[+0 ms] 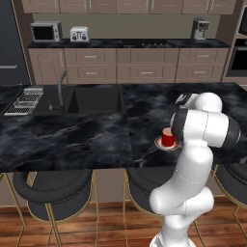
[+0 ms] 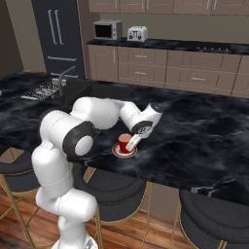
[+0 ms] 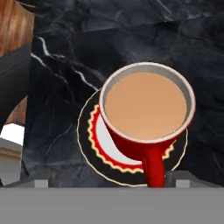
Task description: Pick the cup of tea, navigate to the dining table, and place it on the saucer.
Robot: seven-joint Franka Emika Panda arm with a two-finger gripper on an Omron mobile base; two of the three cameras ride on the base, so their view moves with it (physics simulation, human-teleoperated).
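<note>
Black white-veined marble dining table (image 1: 87, 140) with inset sink (image 1: 94, 99) and faucet, black gold-framed stools (image 1: 53, 193) on wood floor, beige cabinets behind, cup of tea (image 3: 146, 116) upright on saucer (image 3: 94, 144) near table's front edge, gripper (image 2: 132, 141) jaws spread wide around the cup, gripping nothing

No readable text, label, brand, number or sign on any object in these views.
</note>
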